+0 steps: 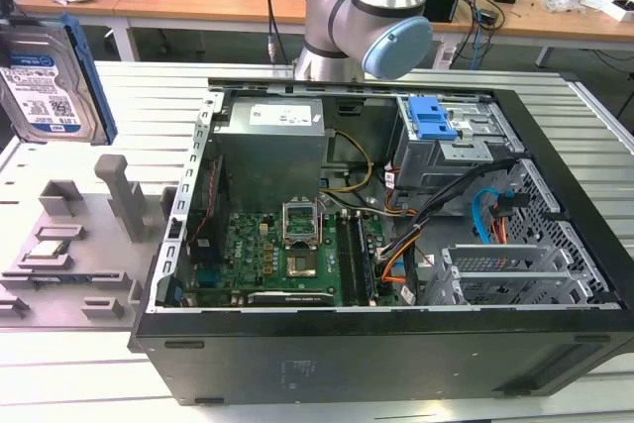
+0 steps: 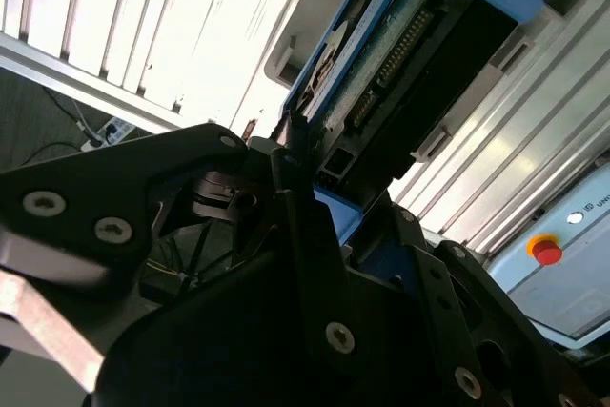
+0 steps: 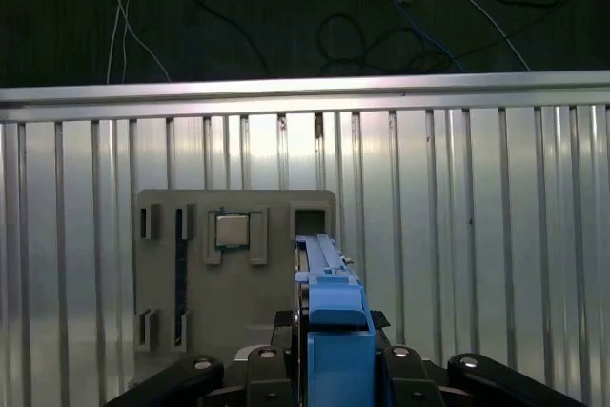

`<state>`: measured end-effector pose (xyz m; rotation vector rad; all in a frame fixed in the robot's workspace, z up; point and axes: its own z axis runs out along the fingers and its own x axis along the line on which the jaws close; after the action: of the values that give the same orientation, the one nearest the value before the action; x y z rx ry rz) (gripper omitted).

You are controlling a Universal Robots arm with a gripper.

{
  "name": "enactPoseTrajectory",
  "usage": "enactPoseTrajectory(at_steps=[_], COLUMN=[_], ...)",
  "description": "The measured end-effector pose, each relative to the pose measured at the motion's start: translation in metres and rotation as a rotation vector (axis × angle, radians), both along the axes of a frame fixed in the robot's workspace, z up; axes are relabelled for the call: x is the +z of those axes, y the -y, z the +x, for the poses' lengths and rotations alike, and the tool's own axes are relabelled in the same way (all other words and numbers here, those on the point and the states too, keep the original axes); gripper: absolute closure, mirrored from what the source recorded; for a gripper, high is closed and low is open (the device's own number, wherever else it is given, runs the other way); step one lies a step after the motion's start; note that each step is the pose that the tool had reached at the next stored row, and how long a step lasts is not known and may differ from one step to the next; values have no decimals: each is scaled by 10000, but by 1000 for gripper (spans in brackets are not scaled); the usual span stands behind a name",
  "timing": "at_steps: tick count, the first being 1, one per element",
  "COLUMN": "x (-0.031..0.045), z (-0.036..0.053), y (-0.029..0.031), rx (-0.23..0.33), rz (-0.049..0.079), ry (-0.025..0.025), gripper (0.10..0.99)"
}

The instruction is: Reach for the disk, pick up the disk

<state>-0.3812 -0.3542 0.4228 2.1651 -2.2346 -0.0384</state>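
The disk (image 1: 50, 86) stands on edge, clamped in my pincer (image 3: 329, 369). In the first wrist view its blue side rail (image 3: 334, 316) runs between my 2 black fingers (image 3: 410, 369). Below the pincer lies the slatted worktop (image 3: 477, 235) with a grey holder tray (image 3: 162, 274), 1 square processor chip (image 3: 232, 232) seated in it. The open computer case (image 1: 396, 364) sits well off to the side.

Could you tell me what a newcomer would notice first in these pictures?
The open computer case sits mid-scene in the exterior view, its green motherboard exposed. At that view's left edge the disk stands upright above a grey fixture tray. In the first wrist view the pincer clasps the disk's blue rail, with a processor chip in that tray.
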Motion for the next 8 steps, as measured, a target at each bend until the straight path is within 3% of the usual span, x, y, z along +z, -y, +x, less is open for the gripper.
enactPoseTrajectory(at_steps=[8], x=[187], z=[9], y=[0], rx=[0], rz=[0], ry=[-2], gripper=[718])
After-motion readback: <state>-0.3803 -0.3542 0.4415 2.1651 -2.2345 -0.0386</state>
